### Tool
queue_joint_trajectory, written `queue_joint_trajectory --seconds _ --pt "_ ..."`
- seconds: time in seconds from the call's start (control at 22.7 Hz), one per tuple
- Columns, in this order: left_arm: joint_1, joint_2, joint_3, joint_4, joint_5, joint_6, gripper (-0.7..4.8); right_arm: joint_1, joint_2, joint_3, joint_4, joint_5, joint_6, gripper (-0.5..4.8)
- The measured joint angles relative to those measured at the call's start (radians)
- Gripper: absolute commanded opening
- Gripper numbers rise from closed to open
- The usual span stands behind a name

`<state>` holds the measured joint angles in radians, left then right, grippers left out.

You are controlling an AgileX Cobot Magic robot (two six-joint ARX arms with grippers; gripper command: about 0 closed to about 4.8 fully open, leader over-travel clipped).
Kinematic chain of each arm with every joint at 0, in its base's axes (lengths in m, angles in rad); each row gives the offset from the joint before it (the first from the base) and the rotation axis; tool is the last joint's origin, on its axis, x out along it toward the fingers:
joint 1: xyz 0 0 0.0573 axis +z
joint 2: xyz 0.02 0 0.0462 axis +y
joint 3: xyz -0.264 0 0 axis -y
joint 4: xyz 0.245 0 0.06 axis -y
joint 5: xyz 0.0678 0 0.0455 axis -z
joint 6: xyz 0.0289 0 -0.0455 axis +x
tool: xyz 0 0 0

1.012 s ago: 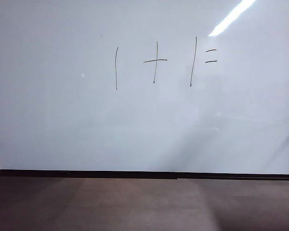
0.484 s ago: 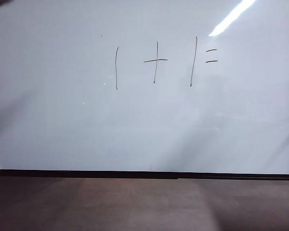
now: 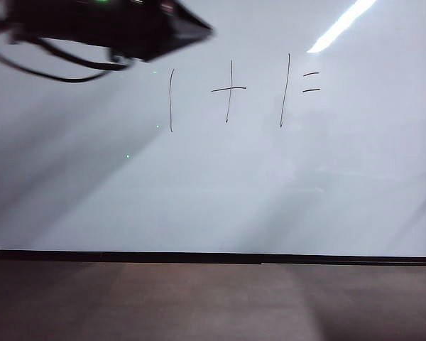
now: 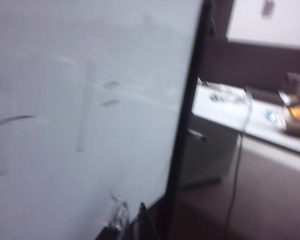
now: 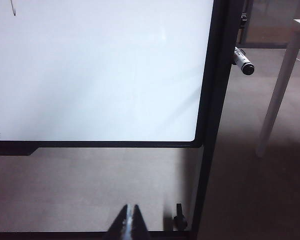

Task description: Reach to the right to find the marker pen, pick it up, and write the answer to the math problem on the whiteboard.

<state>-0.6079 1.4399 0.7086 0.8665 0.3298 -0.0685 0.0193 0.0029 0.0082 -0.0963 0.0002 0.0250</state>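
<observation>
- Filling most of the exterior view, the whiteboard (image 3: 213, 185) is glossy white with a thin black frame, and a ceiling light glares off its upper right.
- the math problem (image 3: 241, 92) sits high on the board in thin black strokes: one plus one equals, nothing written after the equals sign.
- left arm (image 3: 99, 28) pokes in at the top left of the exterior view, a dark blurry bulk with a cable hanging under it, its tip near the first "1".
- left pincer (image 4: 132, 220) barely shows at the edge of its own blurry wrist view; it's clenched with nothing in it.
- right pincer (image 5: 130, 220) is clenched with nothing in it, pointing at the board's lower corner.
- the marker pen (image 5: 243, 62) sticks out past the board's side frame, dark end outward, well apart from both pincers.
</observation>
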Motion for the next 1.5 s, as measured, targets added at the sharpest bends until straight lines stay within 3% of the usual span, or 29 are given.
queue_joint_trajectory --seconds 0.18,0.62,1.5 --pt "-0.094 0.177 0.199 -0.125 0.001 0.079 0.28 0.000 0.000 0.000 0.000 0.000 0.000 -0.05" --pt "-0.263 0.443 0.378 -0.138 0.002 0.141 0.27 0.000 0.000 0.000 0.000 0.000 0.000 -0.05" --pt "-0.269 0.447 0.378 -0.138 0.001 0.143 0.27 0.000 0.000 0.000 0.000 0.000 0.000 -0.05"
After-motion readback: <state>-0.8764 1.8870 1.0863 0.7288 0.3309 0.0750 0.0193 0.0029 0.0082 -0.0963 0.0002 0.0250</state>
